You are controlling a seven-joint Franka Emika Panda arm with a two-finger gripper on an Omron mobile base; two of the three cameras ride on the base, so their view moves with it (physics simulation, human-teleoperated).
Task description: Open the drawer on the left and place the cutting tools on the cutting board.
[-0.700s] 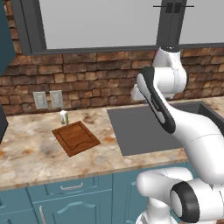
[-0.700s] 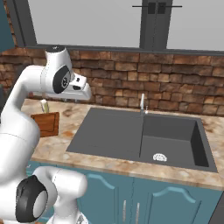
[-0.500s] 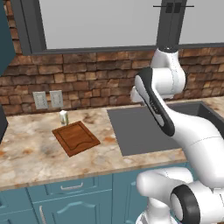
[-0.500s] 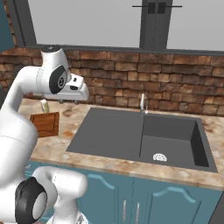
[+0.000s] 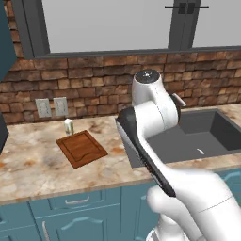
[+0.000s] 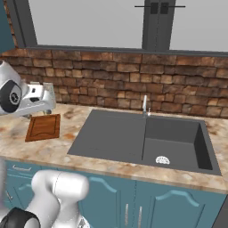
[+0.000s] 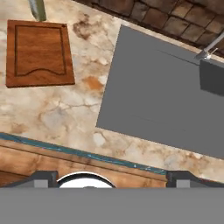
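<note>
Left base view: drawer shut, cutting board bare, and the gripper, jaws spread wide and empty, high above the counter; every step remains.

A reddish-brown rectangular wooden cutting board is marked by a darker groove near its rim. The stone counter is mottled in beige, cream and rust. A dark grey matte sink basin is set against a brick wall patterned in brown and red. The shallow drawer front is coloured teal-blue, its bar handle silver. A small carton is shown white and green.
</note>
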